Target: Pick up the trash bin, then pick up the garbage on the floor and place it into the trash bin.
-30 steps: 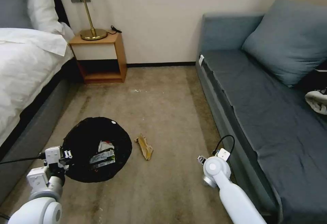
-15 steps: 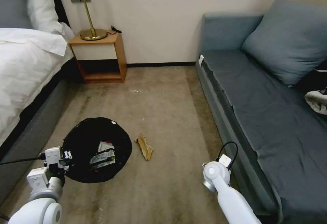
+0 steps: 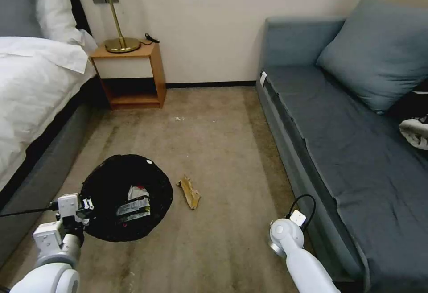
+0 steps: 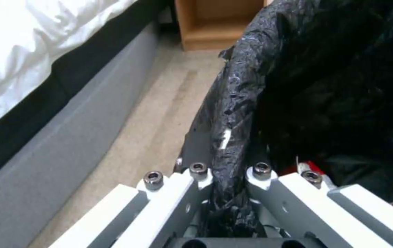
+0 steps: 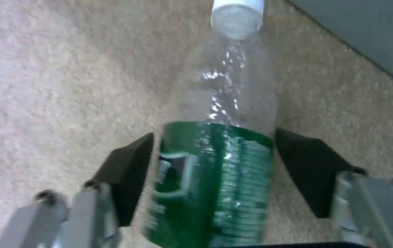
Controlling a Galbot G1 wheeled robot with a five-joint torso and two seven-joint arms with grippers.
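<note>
The trash bin (image 3: 107,181), lined with a crinkly black bag (image 4: 237,103), stands on the carpet at the lower left. My left gripper (image 3: 82,204) is shut on its near rim, and the left wrist view shows the left gripper (image 4: 228,172) pinching the bag fold. Inside the bin lie a red-and-white wrapper (image 3: 137,191) and a flat yellow-silver wrapper (image 3: 133,207). A crumpled brown wrapper (image 3: 189,192) lies on the floor just right of the bin. My right gripper (image 5: 214,136) is open, with its black pads (image 5: 127,172) flanking a clear green-labelled bottle (image 5: 217,179) lying on the carpet by the sofa base.
A bed (image 3: 31,88) runs along the left. A wooden nightstand (image 3: 131,74) with a brass lamp (image 3: 118,39) stands at the back wall. A grey-blue sofa (image 3: 347,141) with a cushion (image 3: 379,52) lines the right. Bare carpet (image 3: 209,141) lies between them.
My right wrist has sunk lower and drawn nearer to me beside the sofa base. The bin and left gripper have shifted slightly downward in the head view. The brown wrapper has stayed put.
</note>
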